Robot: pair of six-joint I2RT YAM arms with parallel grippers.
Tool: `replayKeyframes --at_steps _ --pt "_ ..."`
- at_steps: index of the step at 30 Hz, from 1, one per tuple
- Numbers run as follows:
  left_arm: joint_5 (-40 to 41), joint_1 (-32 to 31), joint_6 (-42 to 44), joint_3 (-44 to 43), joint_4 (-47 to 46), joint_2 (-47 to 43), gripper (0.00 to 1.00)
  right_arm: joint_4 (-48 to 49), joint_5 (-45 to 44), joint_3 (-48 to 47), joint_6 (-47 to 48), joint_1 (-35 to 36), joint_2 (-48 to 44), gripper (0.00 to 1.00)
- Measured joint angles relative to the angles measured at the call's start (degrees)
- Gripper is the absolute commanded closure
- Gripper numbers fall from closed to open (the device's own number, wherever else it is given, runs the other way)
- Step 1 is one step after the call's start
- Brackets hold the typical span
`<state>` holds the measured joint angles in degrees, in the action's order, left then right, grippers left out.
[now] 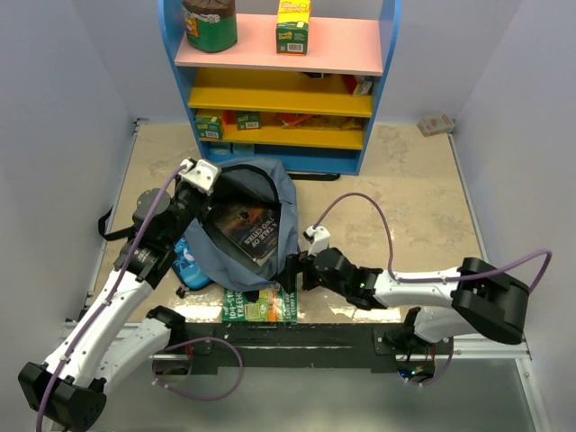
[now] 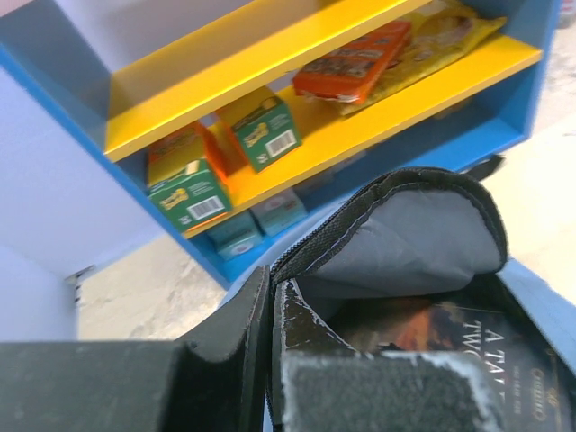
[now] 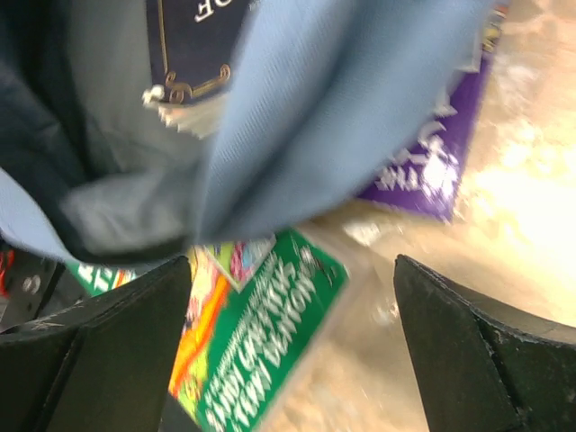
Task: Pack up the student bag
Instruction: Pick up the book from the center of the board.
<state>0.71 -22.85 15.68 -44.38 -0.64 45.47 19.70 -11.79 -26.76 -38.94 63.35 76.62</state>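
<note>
- Left of centre, top view: our left gripper [image 1: 203,178] is pinched tight on the student bag [image 1: 283,202] rim.
- Centre: the bag lies open with a dark book [image 1: 247,229] inside.
- Just right: our right gripper [image 1: 292,268] is spread wide by the bag's lower edge.

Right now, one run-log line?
left hand: shut on student bag rim | right hand: open, over green book | dark book: inside bag

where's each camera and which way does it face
top external: above, behind the arms, looking down on table, student bag, shelf; both arms show.
left wrist: at the bag's rim, facing the shelf; shut jaws at bottom.
right wrist: low beside the bag, facing a green book; open jaws in both corners.
all share the bag's dark book.
</note>
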Motion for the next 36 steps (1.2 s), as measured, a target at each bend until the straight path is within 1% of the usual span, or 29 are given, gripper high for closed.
replayKeyframes --at_steps 2,6,8,10,13,18,21,25,34,36 --pt "1.44 0.02 0.59 0.11 -0.31 0.00 1.00 2.82 -0.15 3.67 0.09 0.04 -3.43 0.03" --pt "2.25 0.20 1.22 0.52 -0.63 -0.35 0.99 7.91 -0.96 11.58 0.00 0.13 -14.27 0.02" --pt "2.25 0.28 1.25 1.42 -1.11 -0.96 0.99 9.79 -1.75 13.51 0.00 0.13 -18.49 0.02" --pt "2.75 0.37 1.33 2.36 -1.95 -1.46 1.00 11.41 -2.25 13.84 0.17 0.13 -19.82 0.02" --pt "4.96 0.66 1.46 3.02 -3.19 -1.62 1.00 13.40 -2.21 13.49 1.27 0.13 -16.57 0.02" --pt "7.45 0.83 1.46 3.02 -3.52 -1.73 1.00 15.15 -1.60 11.87 4.26 0.13 -3.87 0.02" --pt "7.56 0.92 1.46 3.02 -3.54 -1.73 0.99 16.02 -1.03 9.97 6.67 0.13 1.75 0.02" --pt "5.75 1.11 1.42 2.97 -3.17 -1.70 0.97 18.32 -0.90 8.09 9.86 0.13 5.16 0.02" --pt "1.46 1.79 1.40 2.95 -2.27 -1.73 0.96 24.20 1.68 4.46 16.09 1.29 13.99 0.12" --pt "1.01 1.86 1.38 2.93 -2.19 -1.73 0.96 24.92 1.92 3.78 16.57 2.43 15.06 0.17"
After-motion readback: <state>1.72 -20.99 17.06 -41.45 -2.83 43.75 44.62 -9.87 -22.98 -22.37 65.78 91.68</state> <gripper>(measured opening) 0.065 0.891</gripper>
